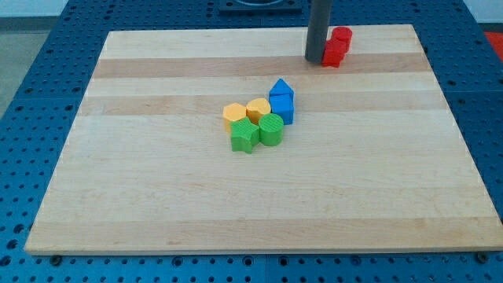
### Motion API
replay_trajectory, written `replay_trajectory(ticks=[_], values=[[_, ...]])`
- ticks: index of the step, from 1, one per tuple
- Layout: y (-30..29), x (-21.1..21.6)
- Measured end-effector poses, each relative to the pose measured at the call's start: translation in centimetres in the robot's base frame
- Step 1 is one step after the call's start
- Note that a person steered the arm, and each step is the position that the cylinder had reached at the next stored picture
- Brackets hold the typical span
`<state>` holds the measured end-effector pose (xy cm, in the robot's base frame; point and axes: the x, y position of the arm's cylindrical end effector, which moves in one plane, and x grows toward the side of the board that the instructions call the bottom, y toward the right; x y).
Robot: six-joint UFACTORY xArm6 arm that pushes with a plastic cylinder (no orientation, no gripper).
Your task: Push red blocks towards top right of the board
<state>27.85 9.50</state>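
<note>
Two red blocks (337, 46) sit touching near the board's (157, 204) top edge, right of centre; one is behind the other toward the view's top, and their exact shapes are hard to make out. My tip (315, 60) is down on the board just to their left, touching or nearly touching the nearer red; I can't tell which. No jaws on this rig, just a plain rod, so there is nothing to open or close. Key relation: the reds lie to the view's right of the tip, slightly up, and the top right corner is further along roughly that same line. My read is that a push toward the view's right with a slight upward bias carries both at once. Risk: they are already close to the top edge, so too much upward bias could run them off. Contact is low on the pair, so the rear red may slip away. The rest is a cluster mid-board, well clear: blue blocks (281, 102), two yellow (246, 112), two green (258, 132).
</note>
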Motion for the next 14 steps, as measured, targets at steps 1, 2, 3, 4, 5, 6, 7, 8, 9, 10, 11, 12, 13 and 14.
replay_trajectory(ticks=[1,2,3,4,5,6,7,8,9,10,11,12,13,14], values=[[1.3,0.1],[3.5,-0.8],[4.6,-2.5],[6.5,-3.7],[7.4,-3.9],[6.4,-3.9],[3.0,-4.8],[0.9,-7.5],[1.3,-8.6],[3.7,-8.7],[7.1,-8.7],[8.6,-8.7],[9.0,-8.6],[6.0,-7.4]])
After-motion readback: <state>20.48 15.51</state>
